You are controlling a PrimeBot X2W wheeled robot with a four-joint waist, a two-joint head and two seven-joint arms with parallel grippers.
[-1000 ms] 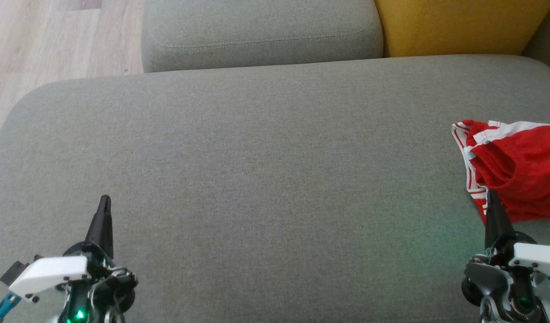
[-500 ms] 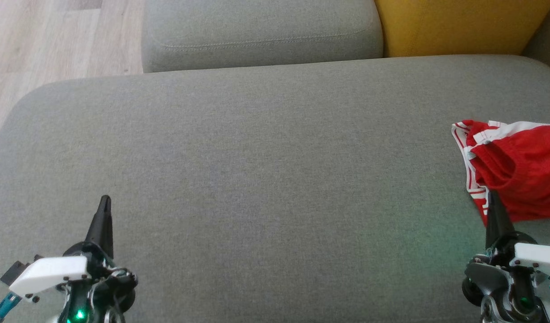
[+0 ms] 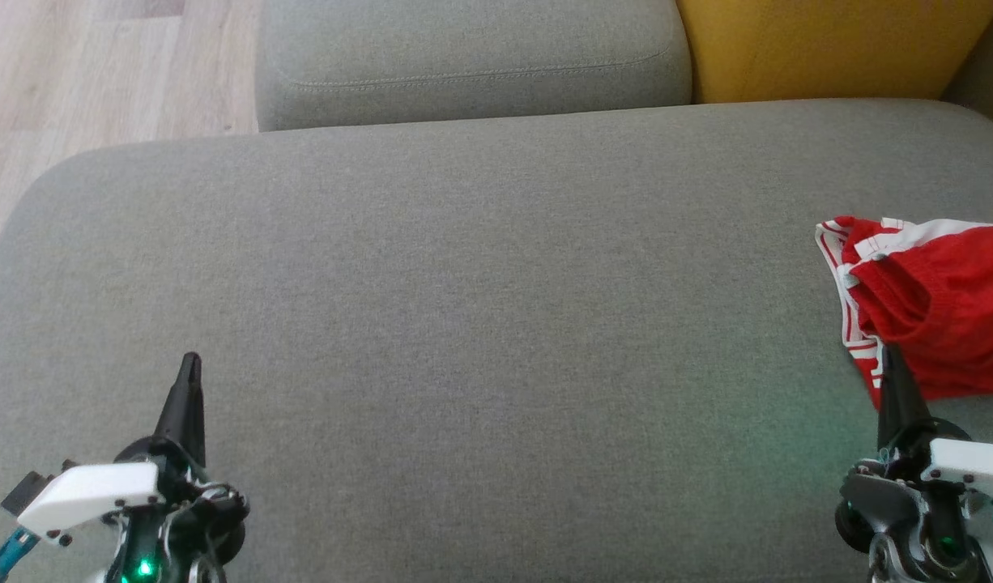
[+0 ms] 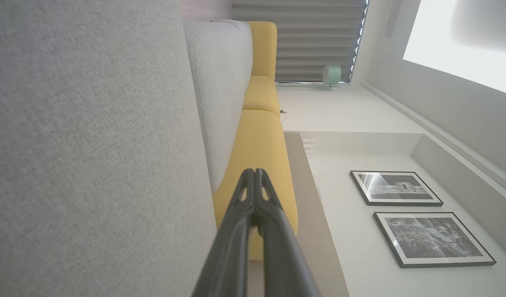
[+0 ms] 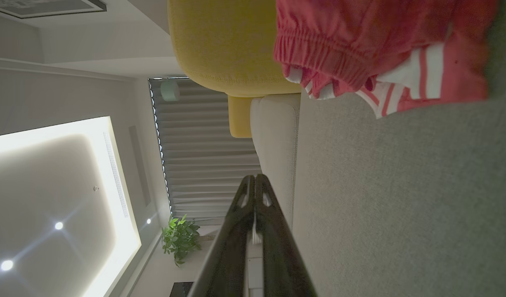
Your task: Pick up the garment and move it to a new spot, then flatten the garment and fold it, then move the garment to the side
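Observation:
The garment (image 3: 934, 312) is a crumpled red piece with white stripes, lying at the right edge of the grey sofa seat (image 3: 480, 308); in the right wrist view the garment (image 5: 377, 45) shows its elastic waistband at the top. My right gripper (image 3: 892, 350) is shut and empty, its tip just at the garment's near edge. At the lower left my left gripper (image 3: 190, 358) hovers over bare seat, shut and empty, far from the garment. In the wrist views both the left gripper (image 4: 254, 171) and the right gripper (image 5: 255, 177) show fingers pressed together.
A grey back cushion (image 3: 472, 57) and a yellow cushion (image 3: 828, 44) line the far edge of the seat. Wooden floor (image 3: 100, 73) lies beyond the seat's left end. Wide bare seat stretches between the two grippers.

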